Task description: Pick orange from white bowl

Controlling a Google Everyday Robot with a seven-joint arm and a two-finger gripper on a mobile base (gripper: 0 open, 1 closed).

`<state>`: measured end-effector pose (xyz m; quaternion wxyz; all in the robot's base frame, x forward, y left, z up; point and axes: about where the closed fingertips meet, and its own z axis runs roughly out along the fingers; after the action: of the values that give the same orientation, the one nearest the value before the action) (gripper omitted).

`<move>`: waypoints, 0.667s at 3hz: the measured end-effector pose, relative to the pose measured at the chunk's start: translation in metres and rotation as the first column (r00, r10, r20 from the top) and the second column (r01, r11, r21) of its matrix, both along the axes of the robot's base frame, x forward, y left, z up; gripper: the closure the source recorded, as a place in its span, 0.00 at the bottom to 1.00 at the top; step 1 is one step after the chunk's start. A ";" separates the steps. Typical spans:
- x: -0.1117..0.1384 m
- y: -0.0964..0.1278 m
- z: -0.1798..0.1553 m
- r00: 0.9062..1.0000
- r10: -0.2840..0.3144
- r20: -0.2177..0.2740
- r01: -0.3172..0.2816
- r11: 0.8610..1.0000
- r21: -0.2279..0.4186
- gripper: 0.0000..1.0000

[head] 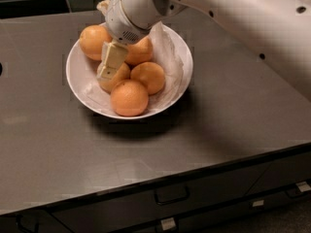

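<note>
- Stretching wide under everything, the grey counter [233, 130] lies bare to the right and front of the bowl, and its front edge drops to drawers [170, 195] well away from the work.
- The white arm [233, 13] slants in from the upper right, crossing the bowl's far rim.
- The white bowl [77, 79], with its crumpled paper liner [170, 52], sits left of centre and holds five oranges.
- The target orange [118, 77] lies mid-bowl, wedged among its neighbours.
- The gripper [110, 66] is down inside the bowl, pressed against that orange; it has not closed on the fruit.
- A firm hold and a straight upward lift would likely serve best, clearing rim and liner before swinging right over open counter.
</note>
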<state>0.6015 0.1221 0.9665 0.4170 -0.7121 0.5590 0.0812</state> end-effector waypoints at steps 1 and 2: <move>0.000 0.007 -0.002 1.000 -0.021 0.005 0.021 1.000 0.011 0.03; -0.001 0.010 -0.001 0.999 -0.047 0.015 0.046 0.998 0.034 0.20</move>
<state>0.6010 0.1321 0.9654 0.4353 -0.6924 0.5704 0.0752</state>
